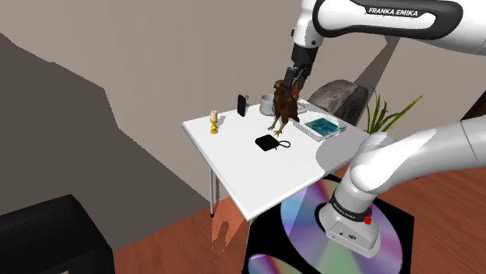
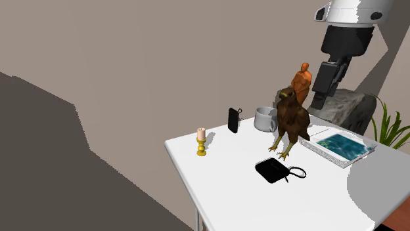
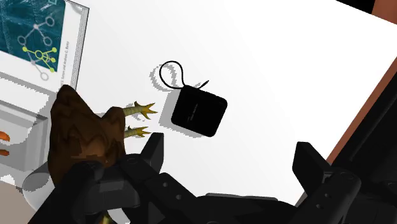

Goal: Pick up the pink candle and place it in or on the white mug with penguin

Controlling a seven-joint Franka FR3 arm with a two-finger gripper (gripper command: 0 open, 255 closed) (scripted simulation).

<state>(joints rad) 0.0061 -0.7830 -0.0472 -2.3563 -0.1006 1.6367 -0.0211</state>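
Shoulder view, nearest first: stand (image 1: 397,226) at 5 o'clock of frame, rainbow-sheen disc on top, white arm (image 1: 389,163) rising from it. Next the white table (image 1: 257,187).

Approx mid-table lies a black pouch (image 1: 269,142) w/ a cord loop, flat. In the wrist view the pouch (image 3: 198,111) is on the tabletop beyond the gripper (image 3: 232,153), untouched. Claw released: fingers (image 3: 153,149) wide apart, nothing btwn them.

Pink candle (image 1: 214,118) stands upright in a yellow holder near a table corner, at 10 o'clock of the pouch and well apart from the gripper.

Brown eagle figure (image 1: 284,113) stands at 1 o'clock of the pouch. In the shoulder view the gripper (image 1: 288,87) hangs at 12 o'clock of it, just above the head. In the second exterior view the gripper (image 2: 320,98) is at 2 o'clock of the eagle figure (image 2: 291,123), clear of it. Book (image 1: 322,126) w/ teal cover lies flat at 3 o'clock of the eagle figure.

Farther back: black upright item (image 1: 242,105) and white mug (image 1: 268,103), near each other. In the second exterior view the white mug (image 2: 265,119) is at 2 o'clock of the pink candle (image 2: 202,141), w/ the black upright item (image 2: 233,120) btwn them. Can't make out a penguin print. Orange figurine (image 2: 301,82) stands behind the eagle figure.

Beyond the table: dark rock (image 1: 339,93), green plant (image 1: 385,113), beige wall (image 1: 156,47).
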